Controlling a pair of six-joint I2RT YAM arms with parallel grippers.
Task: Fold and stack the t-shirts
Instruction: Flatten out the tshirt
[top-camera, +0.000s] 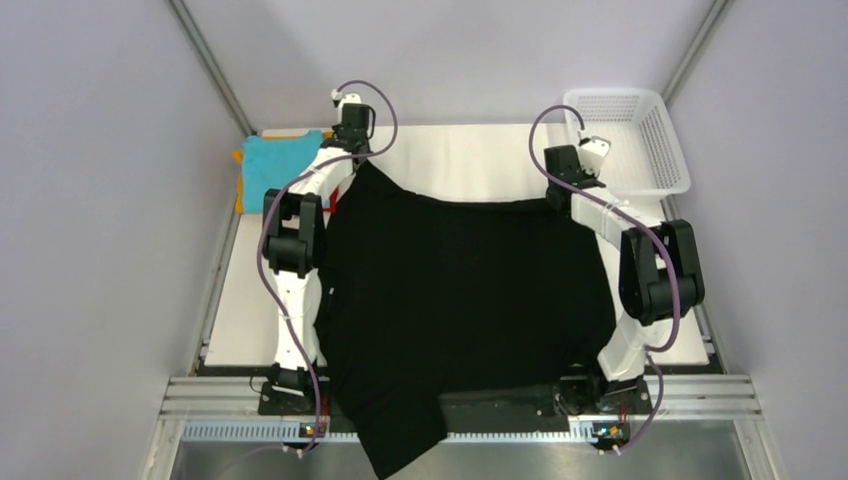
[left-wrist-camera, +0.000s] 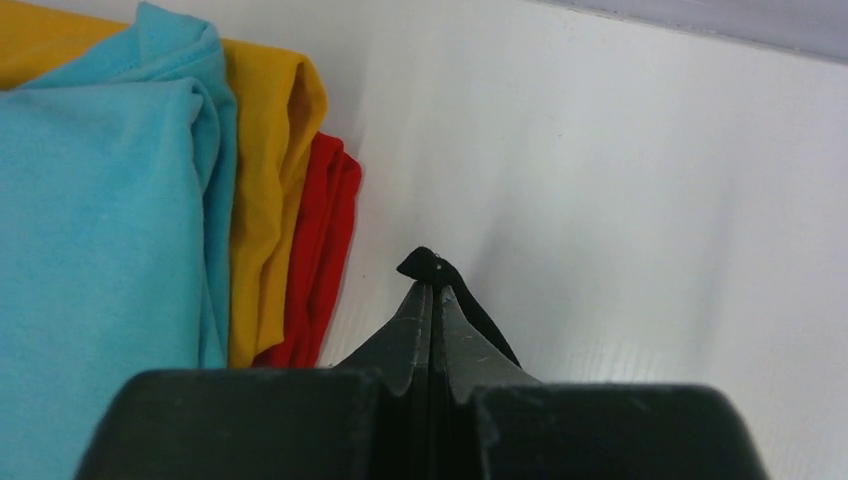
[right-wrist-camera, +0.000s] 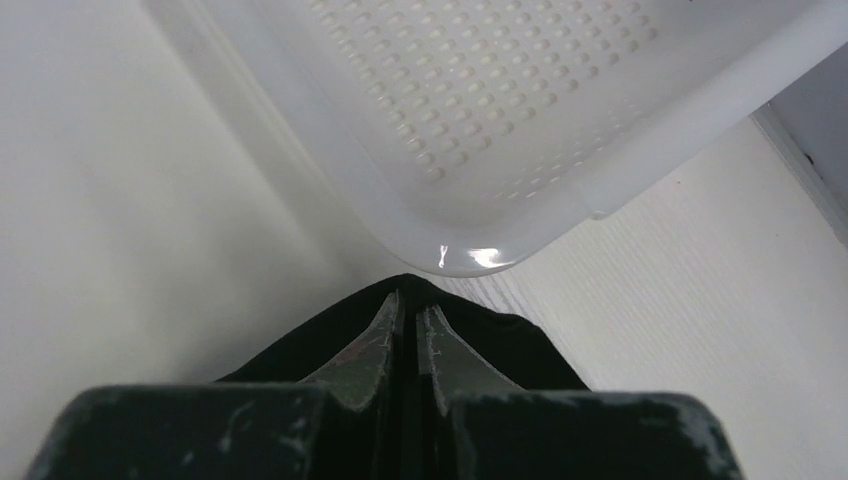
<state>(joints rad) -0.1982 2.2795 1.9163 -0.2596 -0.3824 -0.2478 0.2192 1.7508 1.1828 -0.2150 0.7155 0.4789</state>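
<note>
- The black t-shirt (top-camera: 460, 300) lies spread across the middle of the bench (top-camera: 470, 155). Its near part hangs over the near edge between the arm bases.
- Each tool holds one far corner, probably to draw the cloth taut and flat for folding.
- The left tool (left-wrist-camera: 432, 288) is closed on a small pinch of black cloth, just right of the folded teal t-shirt (left-wrist-camera: 90, 220), orange-yellow t-shirt (left-wrist-camera: 265, 150) and red t-shirt (left-wrist-camera: 325, 240).
- The right tool (right-wrist-camera: 405, 305) is all but closed on black cloth, just short of the white basket (right-wrist-camera: 480, 120) corner.
</note>
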